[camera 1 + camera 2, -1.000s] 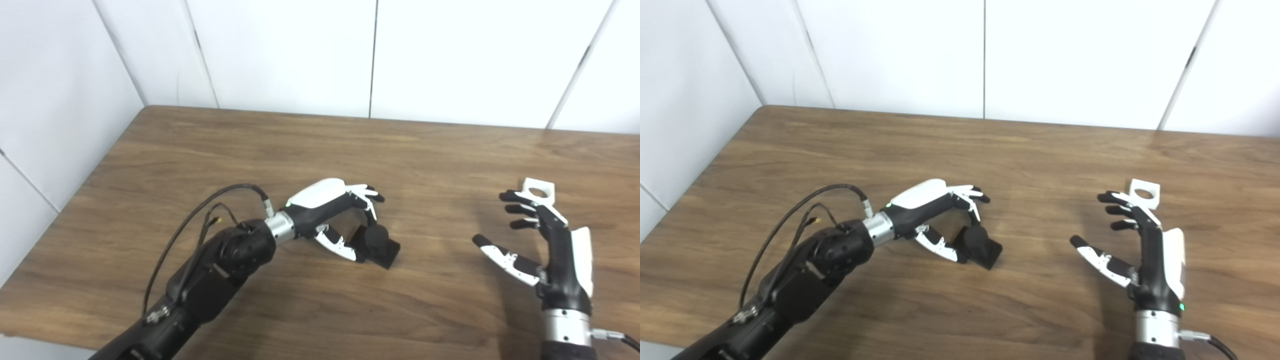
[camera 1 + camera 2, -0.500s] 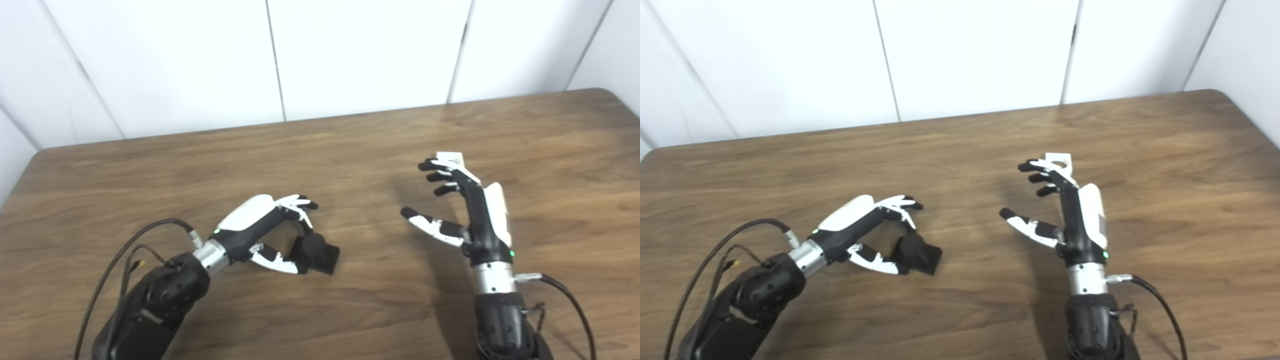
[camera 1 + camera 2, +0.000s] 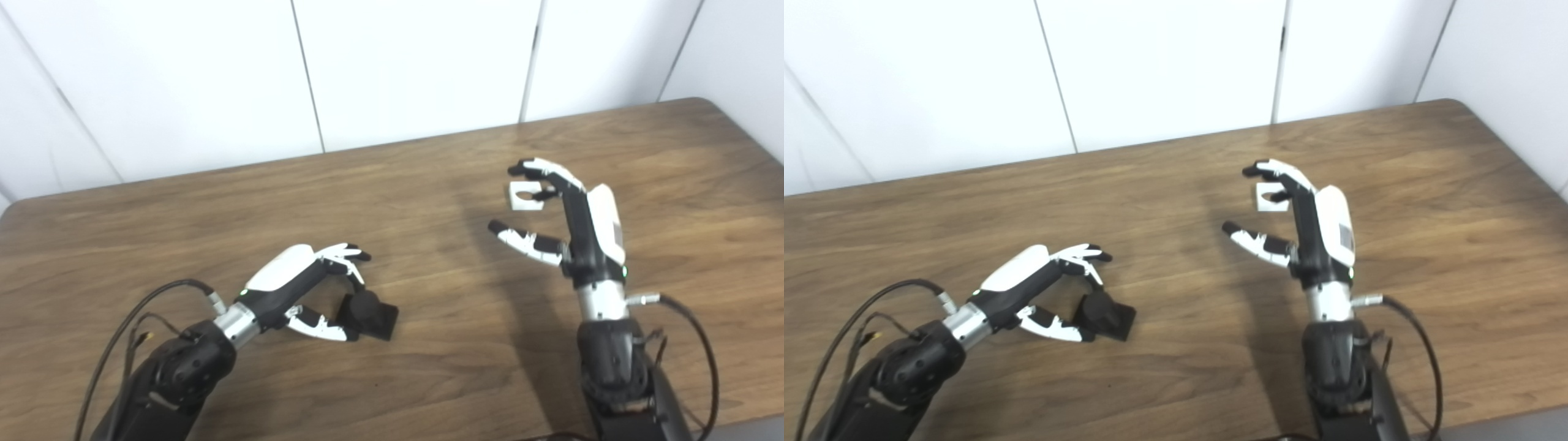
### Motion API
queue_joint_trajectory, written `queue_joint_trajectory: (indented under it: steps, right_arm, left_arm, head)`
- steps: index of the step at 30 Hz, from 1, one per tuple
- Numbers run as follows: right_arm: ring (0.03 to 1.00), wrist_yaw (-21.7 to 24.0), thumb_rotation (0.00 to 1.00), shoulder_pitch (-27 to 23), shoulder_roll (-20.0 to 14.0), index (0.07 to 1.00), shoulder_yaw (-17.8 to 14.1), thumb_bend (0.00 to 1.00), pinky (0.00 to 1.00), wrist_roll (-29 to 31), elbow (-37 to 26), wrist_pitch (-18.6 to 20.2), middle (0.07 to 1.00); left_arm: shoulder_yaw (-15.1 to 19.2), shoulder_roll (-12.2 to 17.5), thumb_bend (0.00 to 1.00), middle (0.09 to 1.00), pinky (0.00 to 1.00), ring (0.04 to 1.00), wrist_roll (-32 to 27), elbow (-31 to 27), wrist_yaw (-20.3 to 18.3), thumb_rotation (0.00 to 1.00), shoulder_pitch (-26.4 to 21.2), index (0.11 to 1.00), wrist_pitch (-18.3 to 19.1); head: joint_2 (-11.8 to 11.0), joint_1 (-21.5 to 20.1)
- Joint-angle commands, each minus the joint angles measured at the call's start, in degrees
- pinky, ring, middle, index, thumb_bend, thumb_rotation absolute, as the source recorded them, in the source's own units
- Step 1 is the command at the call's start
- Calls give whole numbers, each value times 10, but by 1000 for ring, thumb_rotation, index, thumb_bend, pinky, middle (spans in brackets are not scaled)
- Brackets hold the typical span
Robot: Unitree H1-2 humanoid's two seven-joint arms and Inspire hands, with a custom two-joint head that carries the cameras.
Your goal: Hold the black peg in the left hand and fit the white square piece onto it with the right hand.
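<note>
The black peg (image 3: 370,309), a round stub on a square base, rests on the wooden table (image 3: 184,233) left of centre. My left hand (image 3: 306,285) is cupped around it, thumb by its base and fingers arched just above it, not closed on it. The white square piece (image 3: 523,196) with a round hole lies flat on the table at the right. My right hand (image 3: 576,226) is open and raised, its fingers reaching over the piece and its thumb spread out to the left. The piece also shows in the right eye view (image 3: 1271,201).
White wall panels stand behind the table's far edge. The table's right corner (image 3: 1451,104) and its near edge at bottom right are in view. Cables run from both wrists.
The camera has swung to the right, shifting the whole picture. My right hand has reached forward, so its fingers now arch over the white piece. My left hand stays cupped around the peg.
</note>
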Motion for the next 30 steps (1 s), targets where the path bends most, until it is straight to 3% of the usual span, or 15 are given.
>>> queue_joint_trajectory:
  steps: [1,4,10,18,26,28,30]
  right_arm:
    - [786,19,210,-42,-26,709,-7,597,647,-13,-15,16,830]
    - [821,52,269,-77,-62,729,-11,617,681,-21,-1,48,858]
    - [810,103,291,-146,-126,740,-2,655,637,-41,39,85,862]
    - [884,225,371,-237,-220,792,50,667,731,-59,121,121,910]
    - [927,267,402,-277,-257,801,77,698,795,-41,200,109,941]
    - [936,274,443,-282,-262,806,82,708,807,-38,212,109,945]
    - [951,286,566,-287,-269,811,89,722,825,-31,227,102,952]
  left_arm:
    - [-12,22,521,885,880,947,20,7,-36,74,16,488,7]
    - [-12,23,522,885,870,944,20,8,-34,73,19,488,3]
    - [-11,27,522,888,878,942,19,10,-33,73,24,488,-3]
    - [-10,28,522,887,883,945,15,14,-30,72,27,488,-12]
    - [-11,28,522,887,912,945,21,14,-30,73,29,488,-20]
    - [-10,29,522,886,923,945,21,11,-30,73,31,487,-18]
    - [-9,30,522,885,924,943,19,9,-30,72,33,487,-17]
  head:
    - [-2,-2]
    - [-5,-5]
    - [-7,-10]
    - [-8,-10]
    - [-10,-5]
    - [-10,-5]
    - [-8,-1]
